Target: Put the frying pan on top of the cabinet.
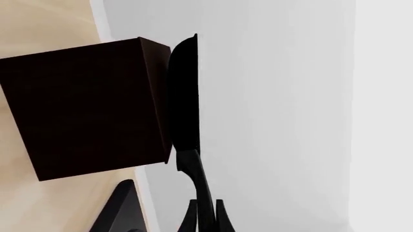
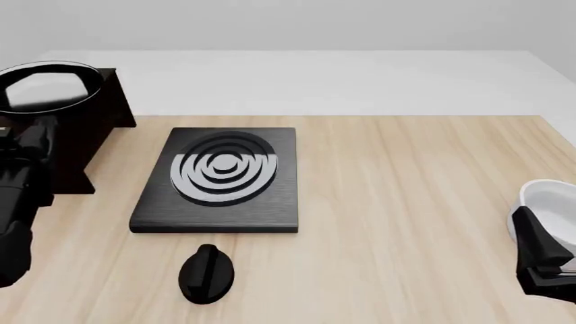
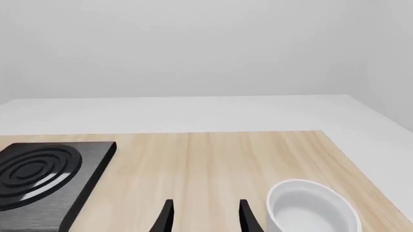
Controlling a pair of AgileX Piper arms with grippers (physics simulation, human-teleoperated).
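Front view: fixed, high, looking forward and down over the surface (image 2: 405,202); stove plate (image 2: 220,179) centre-left, cabinet (image 2: 85,135) at 10 o'clock, white bowl (image 2: 549,199) at 3–4 o'clock, dial (image 2: 207,273) toward 7 o'clock.

Left wrist view: close in, rolled sideways, aimed along the fingers (image 1: 221,215) at the cabinet (image 1: 84,108) side with the frying pan (image 1: 184,96) edge-on against its top. Shares cabinet, pan and part of the stove plate with front view.

Right wrist view: low, near surface (image 3: 206,164) level, facing the far edge and wall; fingers (image 3: 246,217) at the lower frame edge. Shares stove plate (image 3: 51,169) and bowl (image 3: 310,208) with front view.

Wrist views share part of the stove plate.
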